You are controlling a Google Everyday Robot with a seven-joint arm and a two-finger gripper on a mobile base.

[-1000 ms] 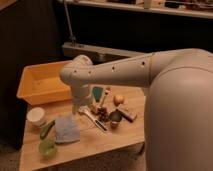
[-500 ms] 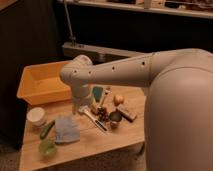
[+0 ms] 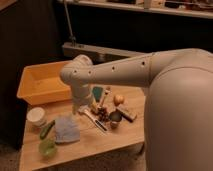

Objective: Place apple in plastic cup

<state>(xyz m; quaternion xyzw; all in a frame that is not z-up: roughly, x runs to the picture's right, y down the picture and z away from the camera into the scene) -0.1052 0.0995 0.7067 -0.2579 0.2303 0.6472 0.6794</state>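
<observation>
A pale wooden table (image 3: 100, 145) stands in a dim room against a dark wall, a yellow bin (image 3: 37, 85) on its back left corner. The apple (image 3: 119, 99), small, round and yellow-tan, sits on the wood well right of the bin; it shows no long axis, and its stem end cannot be made out. The plastic cup (image 3: 47, 148), light green, stands in front of the bin. The gripper (image 3: 82, 107) hangs just right of the bin, jaws wide, gripping nothing.
</observation>
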